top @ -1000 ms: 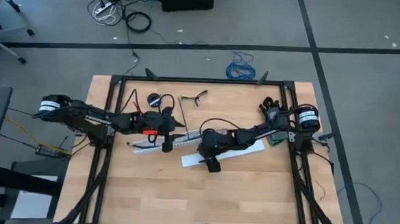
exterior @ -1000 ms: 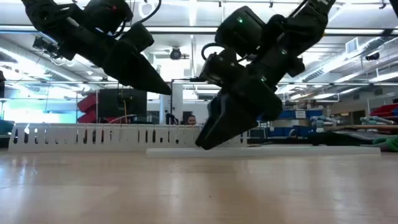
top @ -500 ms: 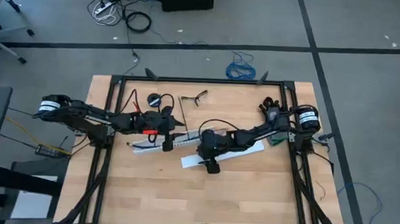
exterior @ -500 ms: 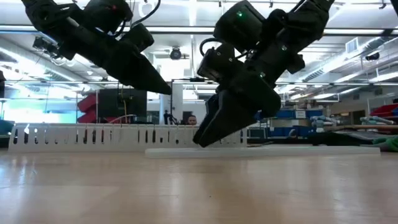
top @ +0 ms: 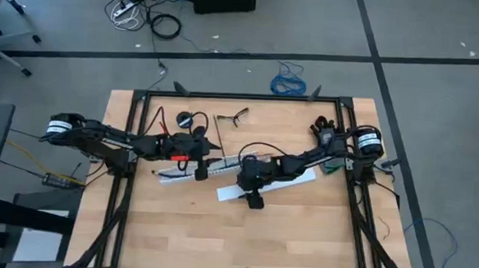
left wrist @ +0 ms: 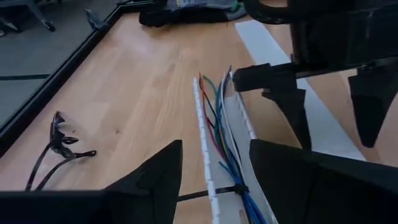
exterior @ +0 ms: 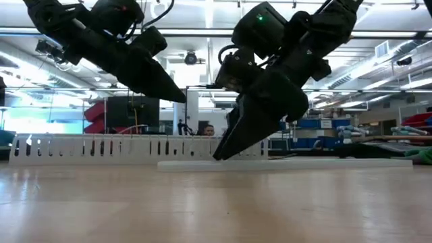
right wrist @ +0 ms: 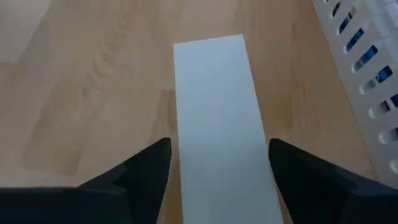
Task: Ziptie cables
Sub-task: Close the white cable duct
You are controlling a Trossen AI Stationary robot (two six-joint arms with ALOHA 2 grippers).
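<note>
Cables lie in the white slotted strip, just ahead of the wide-spread left gripper.

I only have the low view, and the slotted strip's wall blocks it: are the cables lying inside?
Observer: Yes, the left wrist view shows the cables running along inside the white slotted strip.
Operator: Any tie on them?
Observer: A black ziptie crosses them, between the fingers of the open left hand.
Operator: And my right hand?
Observer: Open, its fingers either side of a flat white strip on the table.
</note>
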